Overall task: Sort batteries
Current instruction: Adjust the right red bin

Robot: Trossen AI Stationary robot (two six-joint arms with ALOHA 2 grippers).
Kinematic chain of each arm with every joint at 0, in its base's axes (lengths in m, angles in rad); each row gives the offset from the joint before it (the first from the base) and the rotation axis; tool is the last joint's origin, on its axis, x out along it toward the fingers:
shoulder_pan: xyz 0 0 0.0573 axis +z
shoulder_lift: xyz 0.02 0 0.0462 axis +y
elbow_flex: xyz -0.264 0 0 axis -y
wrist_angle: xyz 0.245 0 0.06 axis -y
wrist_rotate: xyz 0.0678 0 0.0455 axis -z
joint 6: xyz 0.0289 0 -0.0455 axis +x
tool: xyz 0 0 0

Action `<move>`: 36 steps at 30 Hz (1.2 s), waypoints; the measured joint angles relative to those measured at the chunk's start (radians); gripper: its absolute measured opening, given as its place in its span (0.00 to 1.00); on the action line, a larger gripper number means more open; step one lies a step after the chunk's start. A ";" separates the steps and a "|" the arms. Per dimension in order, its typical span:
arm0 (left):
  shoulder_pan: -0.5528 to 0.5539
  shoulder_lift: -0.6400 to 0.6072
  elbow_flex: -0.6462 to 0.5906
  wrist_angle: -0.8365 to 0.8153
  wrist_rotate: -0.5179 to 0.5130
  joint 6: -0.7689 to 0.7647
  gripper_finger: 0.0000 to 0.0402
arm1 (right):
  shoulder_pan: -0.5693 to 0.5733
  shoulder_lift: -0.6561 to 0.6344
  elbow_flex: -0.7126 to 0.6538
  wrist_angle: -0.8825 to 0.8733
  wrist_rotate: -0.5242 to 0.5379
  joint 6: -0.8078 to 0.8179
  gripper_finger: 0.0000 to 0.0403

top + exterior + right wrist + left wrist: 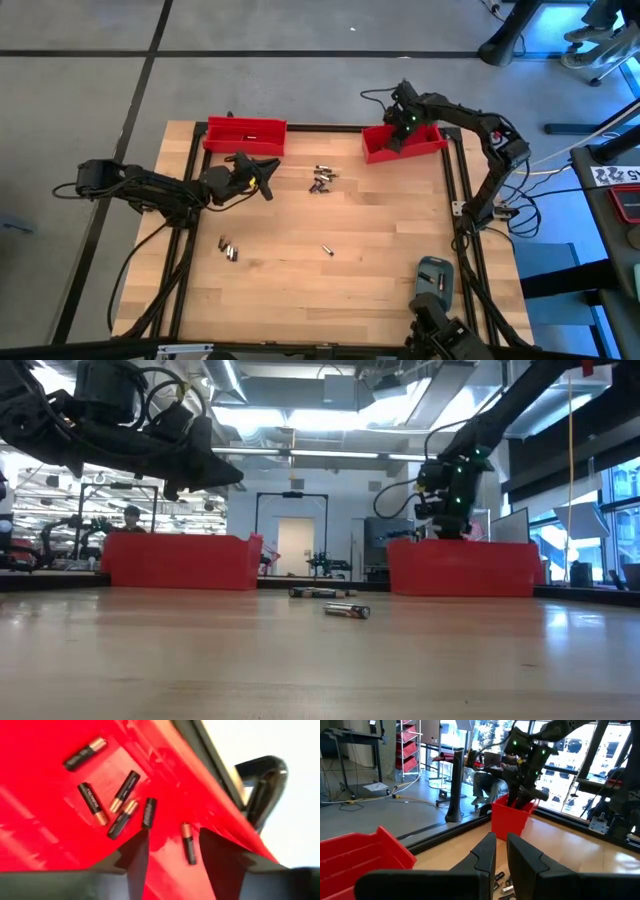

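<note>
My right gripper (172, 837) hangs open, pointing down into the right red bin (405, 145) at the table's far right. Several batteries (112, 802) lie on that bin's floor, one of them (188, 843) under the gap between the fingers. My left gripper (501, 840) hovers level beside the left red bin (245, 133), its fingers nearly together with nothing showing between them. On the table lie a cluster of batteries (320, 180), a pair (230, 249) and a single one (327, 250).
A grey-blue case (433, 275) lies near the front right corner. The wooden table (380, 230) is bare between the battery groups. Black frame rails run along its edges. In the low view a battery (346, 611) lies mid-table in front of the bins.
</note>
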State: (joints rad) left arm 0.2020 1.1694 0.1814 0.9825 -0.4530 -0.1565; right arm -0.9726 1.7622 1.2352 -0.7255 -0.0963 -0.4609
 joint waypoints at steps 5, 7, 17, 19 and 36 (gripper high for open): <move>0.000 0.000 0.000 0.000 0.000 -0.001 0.09 | 0.002 -0.001 0.146 -0.157 0.000 0.034 0.49; 0.000 0.000 0.000 -0.001 0.000 -0.004 0.09 | 0.011 -0.003 0.204 -0.221 0.000 0.038 0.50; -0.005 0.000 0.000 -0.007 0.000 -0.010 0.09 | 0.154 -0.088 0.220 -0.263 -0.267 -0.027 0.50; -0.011 0.000 0.000 -0.008 0.000 -0.011 0.09 | 0.211 -0.101 0.171 -0.268 -0.374 -0.076 0.50; -0.018 0.000 0.000 -0.017 0.001 0.002 0.09 | 0.422 -0.101 -0.102 0.203 0.193 0.041 0.50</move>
State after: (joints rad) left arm 0.1841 1.1694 0.1814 0.9655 -0.4518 -0.1546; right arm -0.5503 1.6608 1.1332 -0.5228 0.0963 -0.4198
